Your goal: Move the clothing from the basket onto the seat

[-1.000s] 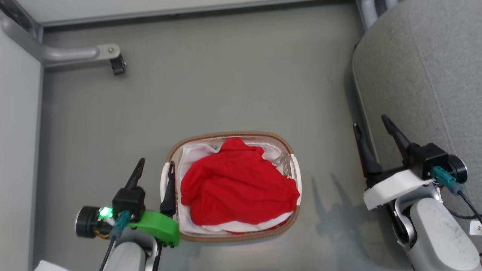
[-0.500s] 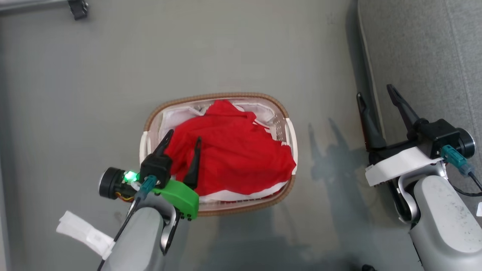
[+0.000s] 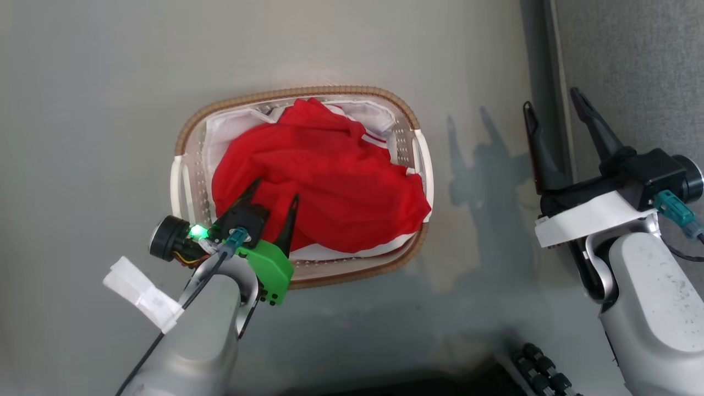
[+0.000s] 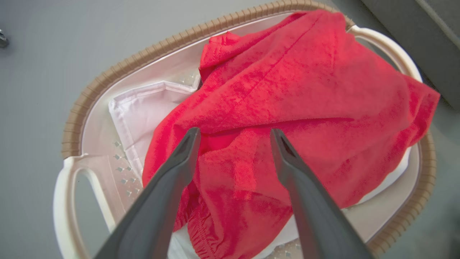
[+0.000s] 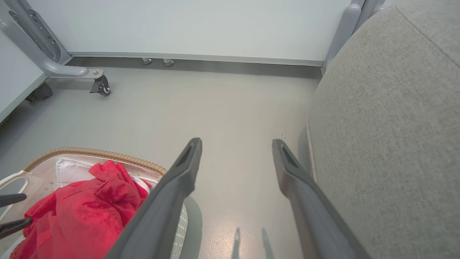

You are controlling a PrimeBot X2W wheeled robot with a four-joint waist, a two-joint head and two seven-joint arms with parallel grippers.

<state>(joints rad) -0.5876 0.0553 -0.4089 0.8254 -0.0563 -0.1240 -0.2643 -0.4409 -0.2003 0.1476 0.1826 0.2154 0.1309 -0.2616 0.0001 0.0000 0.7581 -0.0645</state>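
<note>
Clothing (image 3: 324, 181), a bright red soft garment with white trim, lies heaped in oval white perforated plastic basket (image 3: 297, 89) on floor (image 3: 82, 110). Left jaws apart, straddling near fold, likely to pinch. Right jaws apart, idle beside grey upholstered seat (image 3: 632, 55).

The basket (image 3: 297, 92) stands on the floor (image 3: 99, 110), central in the head view. The clothing (image 3: 330, 181) lies in the basket, on the liner (image 4: 140, 111), and overhangs the rim on the basket's right side (the side nearest the seat). The seat (image 3: 632, 66) is located right of the basket, apart from it, with a strip of floor between. The left gripper (image 3: 277, 188) is over the near left part of the clothing. The right gripper (image 3: 551, 98) is between basket and seat, just beside the seat edge. A wheeled frame (image 5: 100, 84) stands beyond the basket, near the wall (image 5: 197, 25).
</note>
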